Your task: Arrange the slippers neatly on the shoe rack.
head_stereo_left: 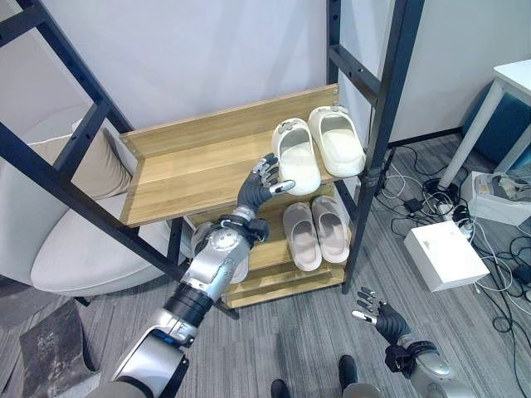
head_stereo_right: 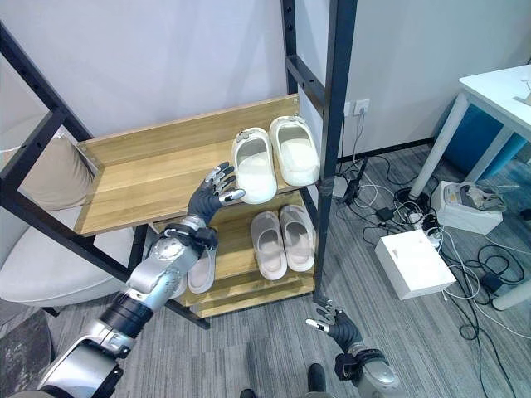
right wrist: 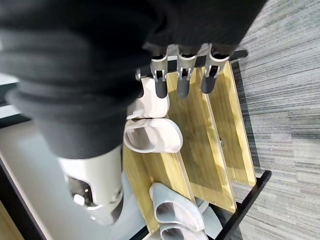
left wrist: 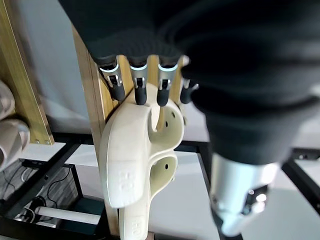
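Note:
A pair of cream slippers (head_stereo_left: 296, 156) (head_stereo_left: 336, 141) lies at the right end of the wooden rack's top shelf (head_stereo_left: 191, 166), toes toward the wall. My left hand (head_stereo_left: 265, 178) is open at the near end of the left one (left wrist: 135, 155), its straight fingers and thumb at the heel. On the lower shelf (head_stereo_left: 265, 253) a beige pair (head_stereo_left: 301, 235) (head_stereo_left: 332, 228) lies side by side. A grey slipper (head_stereo_right: 202, 271) sits further left there, partly hidden behind my left arm. My right hand (head_stereo_left: 377, 315) hangs open low over the floor in front of the rack.
Black frame posts (head_stereo_left: 382, 124) stand around the rack. A pale armchair (head_stereo_left: 83, 249) with a cushion (head_stereo_left: 91, 166) is at the left. To the right are a white box (head_stereo_left: 444, 254), loose cables (head_stereo_left: 431, 195) and a white table (head_stereo_left: 514, 79).

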